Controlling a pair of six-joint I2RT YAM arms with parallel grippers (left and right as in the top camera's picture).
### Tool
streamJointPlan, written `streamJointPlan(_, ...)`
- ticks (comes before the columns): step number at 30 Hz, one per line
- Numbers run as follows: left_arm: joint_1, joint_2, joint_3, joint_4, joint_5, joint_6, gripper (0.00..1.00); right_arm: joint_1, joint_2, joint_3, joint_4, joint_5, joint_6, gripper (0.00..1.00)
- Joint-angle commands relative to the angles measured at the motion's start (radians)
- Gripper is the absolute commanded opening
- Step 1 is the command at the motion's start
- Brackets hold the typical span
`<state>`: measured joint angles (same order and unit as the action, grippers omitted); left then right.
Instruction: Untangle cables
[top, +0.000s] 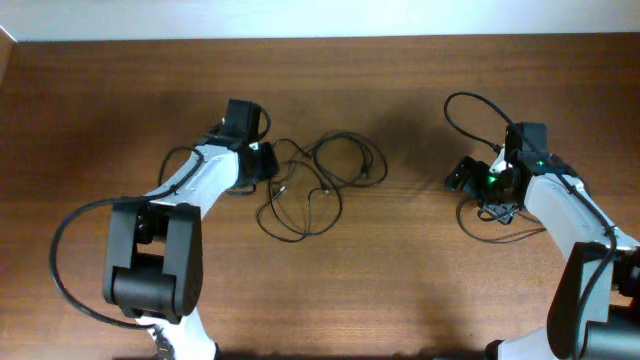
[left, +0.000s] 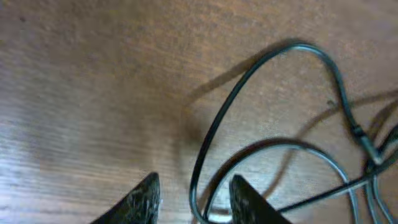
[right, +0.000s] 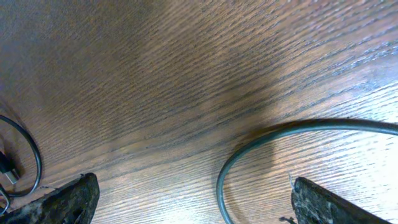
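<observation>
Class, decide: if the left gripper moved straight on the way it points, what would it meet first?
The left gripper would probably meet the cable loop between its open fingers first; depth is unclear.

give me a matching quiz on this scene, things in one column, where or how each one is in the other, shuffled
Things:
1. left claw
2. right claw
3. cables
4. table

Place or state:
a. brown wood grain
b. lying in a looped heap near the middle of the table
c. open, at the edge of the heap, a cord between its fingers
d. open wide, well apart from the heap

Pairs: 1-c, 2-d, 3-b, 4-a
</observation>
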<state>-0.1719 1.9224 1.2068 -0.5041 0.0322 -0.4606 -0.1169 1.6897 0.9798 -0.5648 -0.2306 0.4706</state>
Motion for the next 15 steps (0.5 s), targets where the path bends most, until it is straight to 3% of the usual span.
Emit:
streamJointPlan(1,-0.005,-0.006,-0.078,0.077,-0.01,0.005,0.34,0.005,0.005,0.01,0.0,-0.002,-0.003,0.98)
streamJointPlan(4,-0.005,-0.006,-0.117,0.119,-0.01,0.005,0.29,0.005,0.005,0.01,0.0,-0.002,-0.003,0.98)
streamJointPlan(5,-0.005,-0.006,-0.121,0.122,-0.01,0.005,0.1,0.005,0.005,0.01,0.0,-0.002,-0.003,0.98)
streamJointPlan(6,-0.005,-0.006,-0.121,0.132,-0.01,0.006,0.0,0.005,0.005,0.01,0.0,-0.002,-0.003,0.98)
streamJointPlan(9,-0.005,-0.024,-0.088,0.165,-0.009,0.089,0.0,0.005,0.005,0.01,0.0,-0.002,-0.003,0.99)
streamJointPlan(15,-0.004,-0.3,0.016,0.13,0.159,0.037,0.0,0.005,0.005,0.01,0.0,-0.002,-0.003,0.98)
